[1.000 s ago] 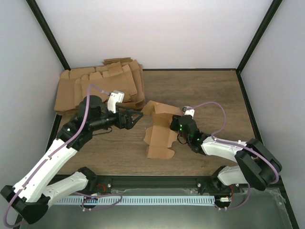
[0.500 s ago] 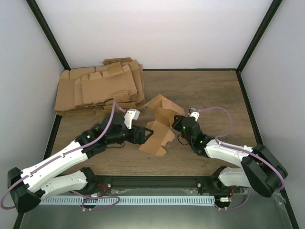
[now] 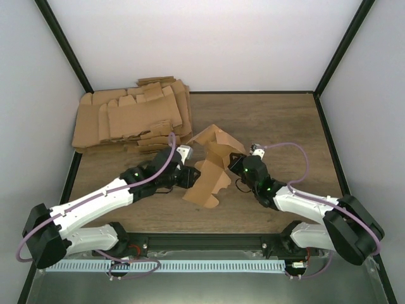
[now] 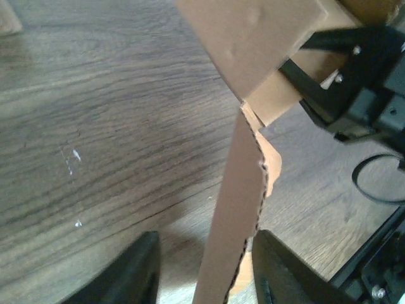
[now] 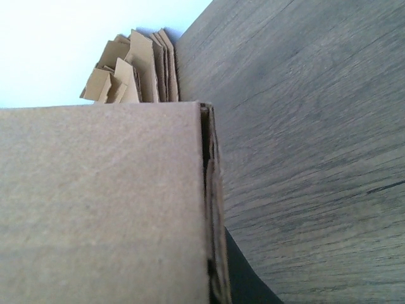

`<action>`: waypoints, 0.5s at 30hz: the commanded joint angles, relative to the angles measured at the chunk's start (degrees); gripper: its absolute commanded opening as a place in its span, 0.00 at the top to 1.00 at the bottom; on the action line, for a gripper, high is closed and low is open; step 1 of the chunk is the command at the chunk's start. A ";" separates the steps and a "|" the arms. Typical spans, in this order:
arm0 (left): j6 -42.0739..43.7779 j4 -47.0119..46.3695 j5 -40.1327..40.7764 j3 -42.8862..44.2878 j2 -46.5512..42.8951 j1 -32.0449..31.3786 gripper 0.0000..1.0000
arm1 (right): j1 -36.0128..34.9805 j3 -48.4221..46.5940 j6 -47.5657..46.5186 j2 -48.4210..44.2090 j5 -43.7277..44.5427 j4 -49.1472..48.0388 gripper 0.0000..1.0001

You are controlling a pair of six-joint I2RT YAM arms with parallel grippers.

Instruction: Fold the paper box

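Top external: left claw (image 3: 192,177) agape astride paper box (image 3: 209,187), right claw (image 3: 235,166) clamped on it, cardboard pile (image 3: 133,117) behind.

Your left arm (image 3: 95,204) and right arm (image 3: 305,201) wear white shells between black joints, and a lilac cable (image 3: 286,144) trails back from each pincer. Just behind the left pincer (image 3: 192,175) and the right pincer (image 3: 232,164) you'll see a white camera housing (image 3: 183,152) and small green lights (image 3: 245,170). The right pincer's black fingers (image 4: 329,41) carry silver screw heads (image 4: 355,49).
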State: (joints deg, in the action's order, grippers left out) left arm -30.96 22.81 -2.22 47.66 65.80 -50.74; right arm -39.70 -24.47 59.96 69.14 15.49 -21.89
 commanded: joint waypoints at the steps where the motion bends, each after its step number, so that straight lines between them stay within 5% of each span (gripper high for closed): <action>1: 2.18 0.88 1.67 2.32 -0.62 -0.19 0.66 | 0.24 0.51 2.58 -0.25 -1.59 -2.22 0.99; 5: 4.24 4.50 2.49 4.87 -0.02 -0.17 0.96 | 0.23 2.20 4.06 2.41 -6.17 -6.93 0.94; 10: 6.97 16.60 5.79 13.24 3.26 -0.24 0.96 | 0.18 4.60 3.51 6.01 -13.40 -13.28 0.56; 15: 9.33 27.99 7.39 21.55 7.26 -0.24 0.96 | -0.49 6.63 1.56 9.24 -21.79 -15.01 0.36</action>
State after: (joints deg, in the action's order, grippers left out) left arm -24.58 41.12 2.11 64.18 71.11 -51.03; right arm -39.72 -19.64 62.70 76.55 1.56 -33.63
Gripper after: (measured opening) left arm 0.039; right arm 0.593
